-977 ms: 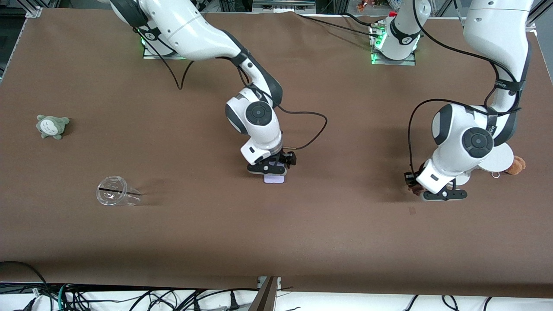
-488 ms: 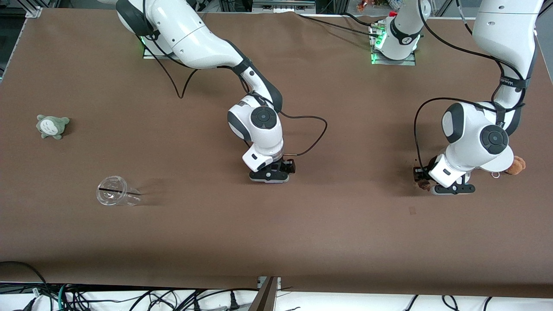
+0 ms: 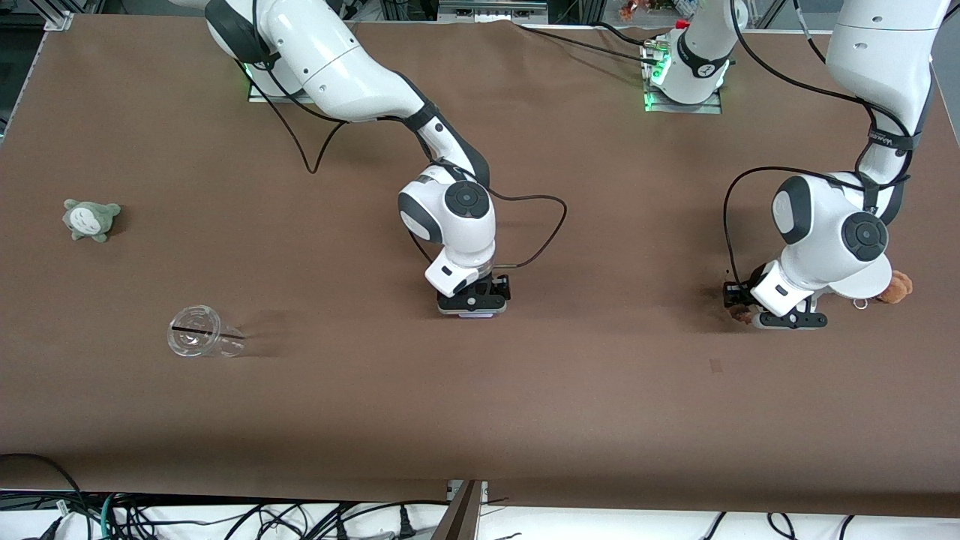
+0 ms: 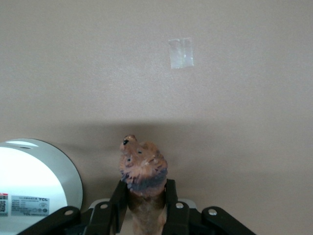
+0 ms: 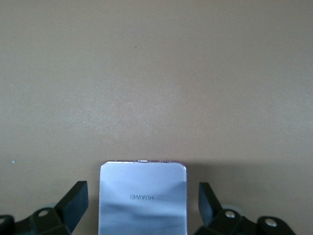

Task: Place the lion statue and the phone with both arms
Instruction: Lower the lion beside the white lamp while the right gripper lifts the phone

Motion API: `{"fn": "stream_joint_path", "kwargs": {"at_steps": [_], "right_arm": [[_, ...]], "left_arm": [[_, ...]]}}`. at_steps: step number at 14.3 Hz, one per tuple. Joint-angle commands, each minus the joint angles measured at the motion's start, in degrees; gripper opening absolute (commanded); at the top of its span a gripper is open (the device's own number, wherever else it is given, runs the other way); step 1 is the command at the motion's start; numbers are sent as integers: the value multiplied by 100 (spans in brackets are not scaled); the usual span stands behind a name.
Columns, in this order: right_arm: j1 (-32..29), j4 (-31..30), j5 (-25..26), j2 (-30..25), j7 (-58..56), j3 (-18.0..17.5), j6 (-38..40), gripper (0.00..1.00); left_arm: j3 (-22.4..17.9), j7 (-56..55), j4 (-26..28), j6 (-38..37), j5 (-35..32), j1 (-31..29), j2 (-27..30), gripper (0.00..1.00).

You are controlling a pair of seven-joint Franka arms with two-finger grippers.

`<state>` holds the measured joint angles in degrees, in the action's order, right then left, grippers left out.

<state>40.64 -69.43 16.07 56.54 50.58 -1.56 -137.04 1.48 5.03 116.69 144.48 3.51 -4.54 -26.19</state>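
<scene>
Left gripper (image 4: 145,208) clamped on lion statue (image 4: 143,169), above table (image 3: 600,390). Right gripper (image 5: 142,205) fully spread, straddling phone (image 5: 143,198), fingers (image 5: 73,200) apart from it.

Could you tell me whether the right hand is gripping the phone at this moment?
No, the right hand has its fingers spread apart with a gap on both sides of the phone.

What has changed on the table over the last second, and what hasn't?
The right end effector, open, moved slightly toward the front camera and now hides most of the phone between its fingers. The left end effector, shut on the lion statue, carried it toward the left arm's end of the table, closer to the white stand. The grey-green plush, clear cup and orange-brown plush stayed put.
</scene>
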Motion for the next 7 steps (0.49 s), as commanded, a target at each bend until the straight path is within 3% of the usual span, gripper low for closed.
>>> {"fn": "stream_joint_path", "kwargs": {"at_steps": [1,7], "right_arm": [[58,201,71,155,5,50,-68,100],[50,210,63,428,75,59,-455,100]], "left_arm": [[28,218,310,248,159,-64,220,1],[19,226,345,475,142,-99,158,2]]}}
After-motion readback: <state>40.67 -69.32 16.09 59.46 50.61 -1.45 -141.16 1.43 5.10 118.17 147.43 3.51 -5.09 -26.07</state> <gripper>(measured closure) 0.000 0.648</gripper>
